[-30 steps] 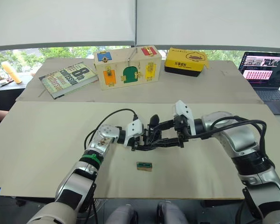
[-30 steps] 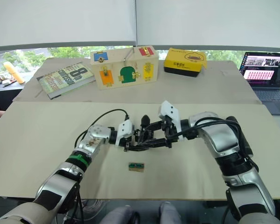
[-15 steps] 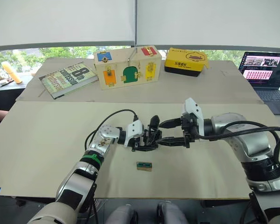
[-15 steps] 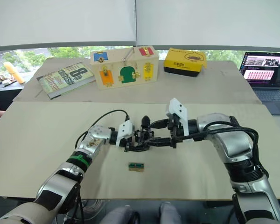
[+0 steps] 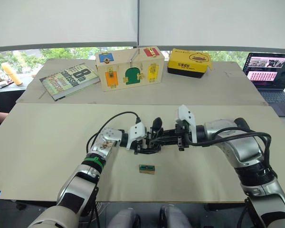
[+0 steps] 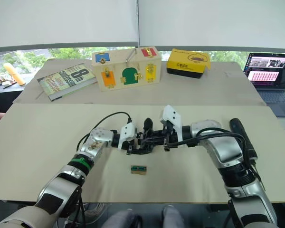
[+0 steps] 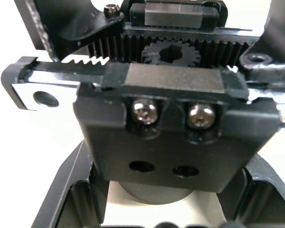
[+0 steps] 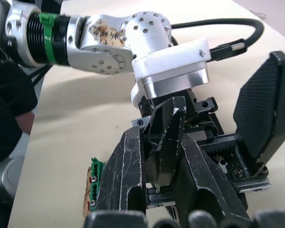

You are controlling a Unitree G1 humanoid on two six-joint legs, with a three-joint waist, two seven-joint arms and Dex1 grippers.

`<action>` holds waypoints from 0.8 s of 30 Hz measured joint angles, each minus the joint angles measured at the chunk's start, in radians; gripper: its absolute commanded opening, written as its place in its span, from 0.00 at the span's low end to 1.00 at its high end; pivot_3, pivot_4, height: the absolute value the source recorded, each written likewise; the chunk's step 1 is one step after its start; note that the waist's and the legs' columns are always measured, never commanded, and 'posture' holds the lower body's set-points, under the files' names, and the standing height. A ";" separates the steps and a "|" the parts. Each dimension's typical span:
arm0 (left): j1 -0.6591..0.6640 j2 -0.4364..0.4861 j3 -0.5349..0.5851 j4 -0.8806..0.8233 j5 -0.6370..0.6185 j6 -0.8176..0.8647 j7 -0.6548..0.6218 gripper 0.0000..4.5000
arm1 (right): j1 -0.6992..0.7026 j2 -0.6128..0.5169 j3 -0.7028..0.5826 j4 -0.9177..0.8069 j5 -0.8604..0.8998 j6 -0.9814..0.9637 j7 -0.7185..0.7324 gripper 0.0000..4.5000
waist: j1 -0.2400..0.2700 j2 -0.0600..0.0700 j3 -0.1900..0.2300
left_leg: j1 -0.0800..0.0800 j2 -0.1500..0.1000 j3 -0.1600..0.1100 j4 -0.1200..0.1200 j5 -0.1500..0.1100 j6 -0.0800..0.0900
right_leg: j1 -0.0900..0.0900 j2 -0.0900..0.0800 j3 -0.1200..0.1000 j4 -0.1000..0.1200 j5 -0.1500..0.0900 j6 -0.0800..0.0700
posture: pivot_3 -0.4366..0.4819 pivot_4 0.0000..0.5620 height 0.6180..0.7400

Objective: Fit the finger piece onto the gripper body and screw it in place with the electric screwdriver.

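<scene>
Matt black plastic gripper body [image 7: 175,137] — two shiny metal screws [image 7: 145,112] — toothed rack.

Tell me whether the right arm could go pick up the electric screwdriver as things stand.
Probably not yet. The right claw is shut on the finger piece at the gripper body. The electric screwdriver lies on the table beside that arm's elbow, unobstructed, so it must release first.

My beige table [image 5: 38,142] carries a small green block [image 5: 147,169] near its front edge. Beyond the block: a book [image 5: 69,80], a wooden latch box [image 5: 129,68], a yellow box [image 5: 190,62] and a laptop [image 5: 270,76].
</scene>
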 measured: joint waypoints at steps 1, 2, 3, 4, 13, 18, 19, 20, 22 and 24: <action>0.000 0.000 0.000 0.001 0.000 0.000 0.000 0.52 | -0.017 -0.007 0.015 0.008 -0.004 0.000 0.009 0.08 | 0.000 0.000 0.000 | 0.000 0.000 0.000 0.000 0.000 0.000 | 0.000 0.000 0.000 0.000 0.000 0.000 | 0.48 0.27 1.00; 0.000 -0.001 0.000 0.001 0.000 0.000 0.000 0.52 | -0.030 -0.012 0.025 0.011 -0.010 0.000 0.017 0.08 | 0.000 0.000 0.000 | 0.000 0.000 0.000 0.000 0.000 0.000 | 0.000 0.000 0.000 0.000 0.000 0.000 | 0.48 0.27 1.00; 0.000 -0.002 0.000 0.003 0.000 0.000 0.000 0.52 | -0.046 -0.015 0.036 0.021 -0.019 0.001 0.029 0.08 | 0.000 0.000 0.000 | 0.000 0.000 0.000 0.000 0.000 0.000 | 0.000 0.000 0.000 0.000 0.000 0.000 | 0.48 0.27 1.00; 0.000 -0.002 0.000 0.003 0.000 0.000 0.000 0.52 | -0.057 -0.018 0.046 0.027 -0.026 0.001 0.035 0.08 | 0.000 0.000 0.000 | 0.000 0.000 0.000 0.000 0.000 0.000 | 0.000 0.000 0.000 0.000 0.000 0.000 | 0.48 0.27 1.00; -0.007 -0.003 0.003 0.020 0.005 0.000 0.005 0.52 | -0.124 -0.027 0.114 0.043 -0.103 -0.035 0.066 0.08 | 0.000 0.000 0.000 | 0.001 0.000 0.000 0.002 0.000 0.000 | 0.002 0.000 0.000 0.001 0.000 0.000 | 0.48 0.27 1.00; -0.007 -0.004 0.003 0.021 0.007 0.000 0.009 0.52 | -0.131 -0.037 0.139 0.010 -0.135 -0.020 0.055 0.08 | 0.000 0.000 0.000 | 0.002 0.000 0.000 0.002 0.000 0.000 | 0.002 0.000 0.001 0.001 0.000 0.000 | 0.48 0.27 1.00; -0.008 -0.004 0.003 0.021 0.008 0.000 0.009 0.52 | -0.132 -0.038 0.140 -0.002 -0.135 0.002 0.050 0.08 | 0.001 0.000 0.000 | 0.002 0.000 0.000 0.002 0.000 0.000 | 0.002 0.000 0.001 0.001 0.000 0.000 | 0.48 0.27 1.00; -0.009 -0.004 0.003 0.021 0.010 0.000 0.009 0.52 | -0.137 -0.039 0.142 -0.009 -0.135 0.020 0.046 0.08 | 0.001 0.000 0.000 | 0.002 0.000 0.000 0.002 0.000 0.000 | 0.002 0.000 0.001 0.001 0.000 0.000 | 0.48 0.27 1.00; -0.014 -0.007 0.002 0.026 0.014 0.000 0.009 0.52 | -0.142 -0.046 0.149 -0.020 -0.136 0.038 0.042 0.08 | 0.002 0.000 0.000 | 0.002 0.000 0.000 0.002 0.000 0.000 | 0.002 0.000 0.000 0.001 0.000 0.000 | 0.48 0.27 1.00; -0.017 -0.010 0.002 0.032 0.015 0.000 0.009 0.52 | -0.145 -0.050 0.151 -0.023 -0.137 0.049 0.040 0.08 | 0.003 0.000 0.000 | 0.002 0.000 0.000 0.002 0.000 0.000 | 0.003 0.000 0.000 0.001 0.000 0.000 | 0.48 0.27 1.00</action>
